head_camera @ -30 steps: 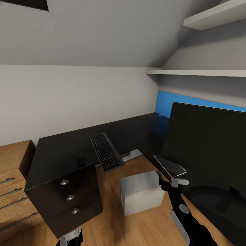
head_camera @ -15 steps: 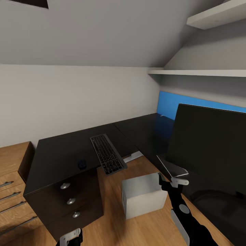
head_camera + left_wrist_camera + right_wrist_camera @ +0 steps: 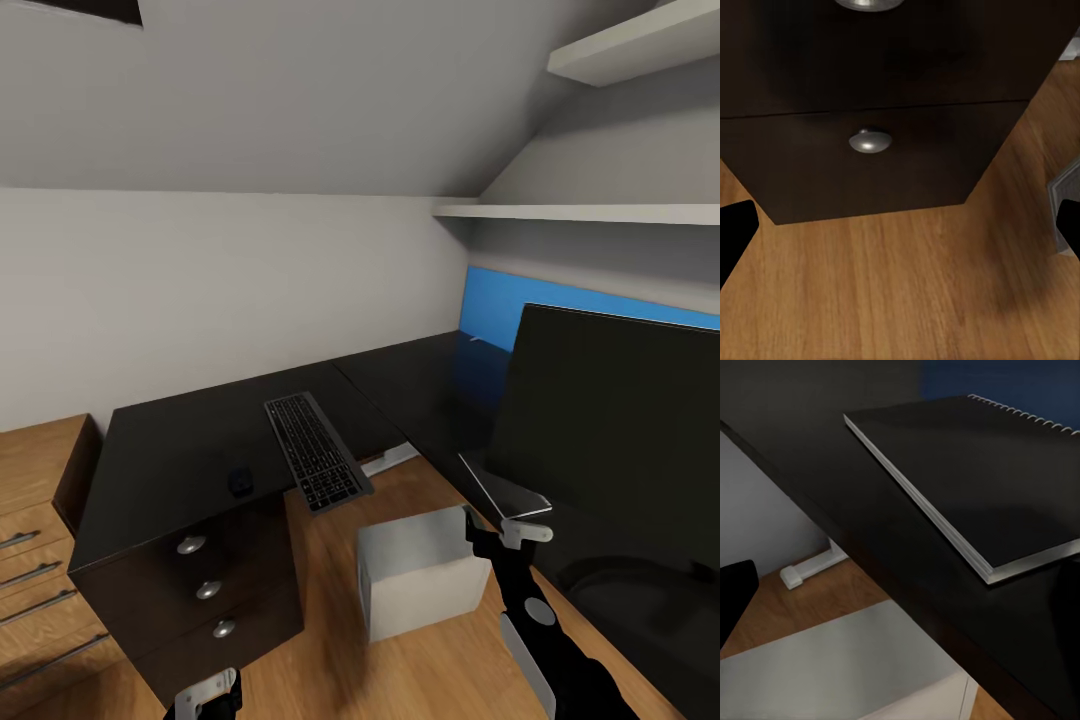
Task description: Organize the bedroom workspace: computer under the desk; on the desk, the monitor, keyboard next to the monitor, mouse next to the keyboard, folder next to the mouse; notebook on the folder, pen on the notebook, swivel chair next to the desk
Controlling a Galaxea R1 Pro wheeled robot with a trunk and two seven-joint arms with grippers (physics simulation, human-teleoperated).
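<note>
Notebook point(image 3: 975, 487) flat at desk point(image 3: 180, 450) edge near monitor point(image 3: 620, 420) | thin, light, stiff; take by edge | right gripper point(image 3: 505, 527) beside it, finger state indeterminate | left gripper point(image 3: 900, 225) spread, empty.

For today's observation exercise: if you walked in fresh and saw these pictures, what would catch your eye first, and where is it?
Most striking is the very wide black monitor at the right, with a bright blue panel on the wall behind it. Next comes the keyboard, jutting past the front edge of the black desk, with the small mouse on the desk beside it. The grey computer stands on the wooden floor.
</note>
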